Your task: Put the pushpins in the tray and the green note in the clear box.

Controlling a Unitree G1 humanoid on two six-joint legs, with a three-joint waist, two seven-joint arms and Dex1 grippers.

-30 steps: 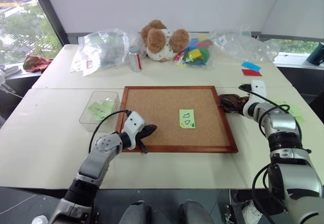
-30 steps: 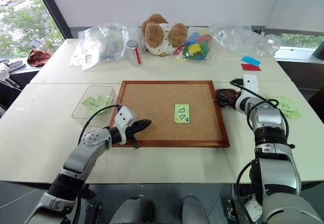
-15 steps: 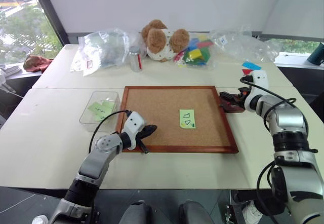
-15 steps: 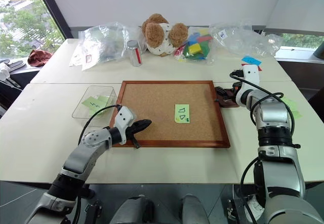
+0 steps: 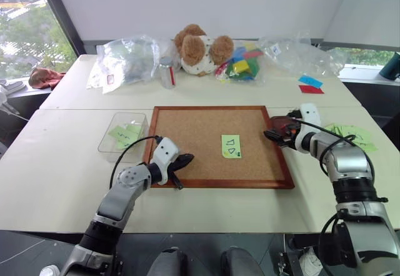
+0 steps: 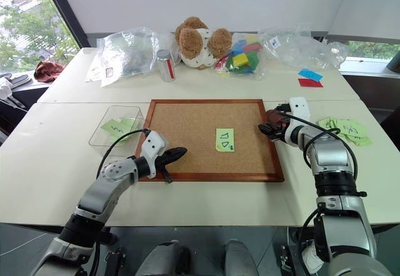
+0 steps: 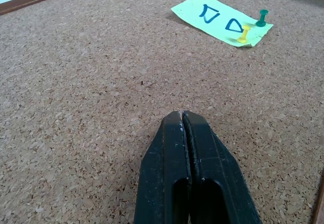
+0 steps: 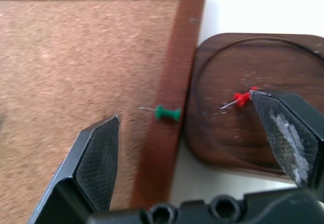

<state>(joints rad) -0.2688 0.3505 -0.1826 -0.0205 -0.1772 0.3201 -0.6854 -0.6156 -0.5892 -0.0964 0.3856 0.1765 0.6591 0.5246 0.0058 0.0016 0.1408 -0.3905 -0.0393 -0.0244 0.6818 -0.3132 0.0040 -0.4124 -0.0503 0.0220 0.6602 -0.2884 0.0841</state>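
The right gripper (image 8: 187,148) stands wide open over the right edge of the cork board (image 5: 206,140), holding nothing. Between its fingers, a green pushpin (image 8: 167,113) lies on the board's wooden frame; a red pushpin (image 8: 242,98) lies inside the tray (image 8: 263,72), just beside one fingertip. The tray touches the board's right edge. The left gripper (image 7: 183,127) is closed and empty over the board's near-left corner, well apart from the green note (image 5: 230,146). The note lies right of the board's centre, fixed by a yellow pin (image 7: 244,34) and a dark-green pin (image 7: 261,18). The clear box (image 5: 122,135) sits off the board's left edge.
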